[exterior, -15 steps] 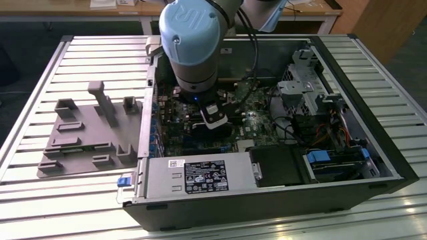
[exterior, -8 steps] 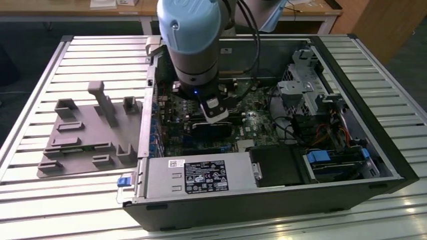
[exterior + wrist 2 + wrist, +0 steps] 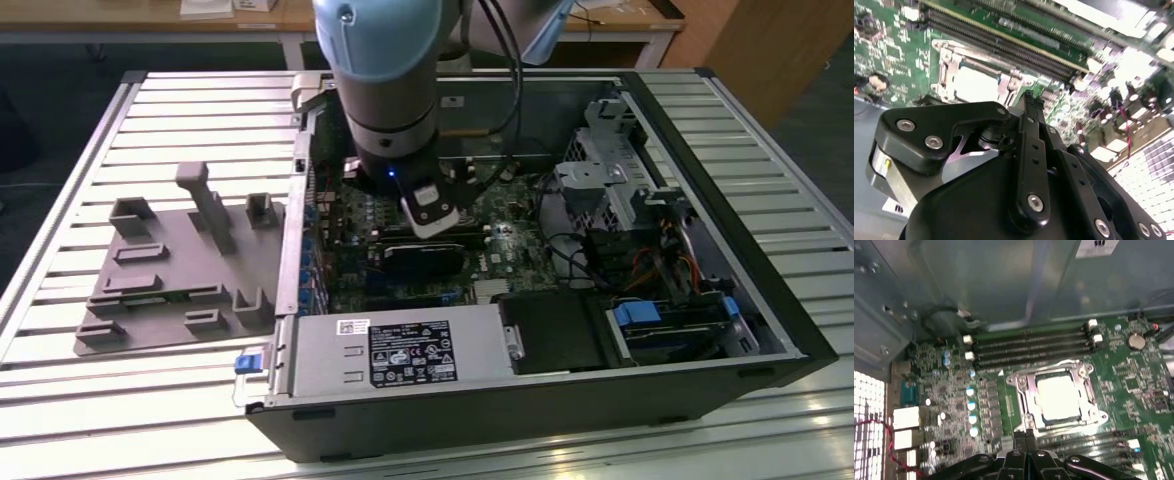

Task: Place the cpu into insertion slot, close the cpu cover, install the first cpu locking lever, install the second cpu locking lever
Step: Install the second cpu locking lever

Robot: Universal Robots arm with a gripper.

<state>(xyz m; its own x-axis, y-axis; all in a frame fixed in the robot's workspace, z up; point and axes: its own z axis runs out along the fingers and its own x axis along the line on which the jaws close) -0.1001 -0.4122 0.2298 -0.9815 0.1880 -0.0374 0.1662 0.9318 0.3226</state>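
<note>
Hanging over the open computer case (image 3: 534, 400) in the exterior view, the arm (image 3: 387, 90) lowers its gripper (image 3: 430, 222) above the green motherboard (image 3: 514, 245); a grey fixture plate (image 3: 160, 300) lies on the slatted table (image 3: 107, 420) beside the case, on the exterior view's left.

First wrist view: the cpu (image 3: 1058, 397) sits in the insertion slot (image 3: 1027, 410), its pale metal top showing through the window of the cpu cover (image 3: 1024, 382), which lies flat over it. Long black memory slots (image 3: 1029, 347) run just beside the slot. The gripper (image 3: 1026, 436) has its fingertips pressed together, holding nothing, near the slot's edge.

Second wrist view: the clenched fingers (image 3: 1030, 115) reach toward the cover (image 3: 949, 65), tips just beside the frame; I cannot tell whether they touch it. The cpu (image 3: 974, 82) is seated inside.
</note>
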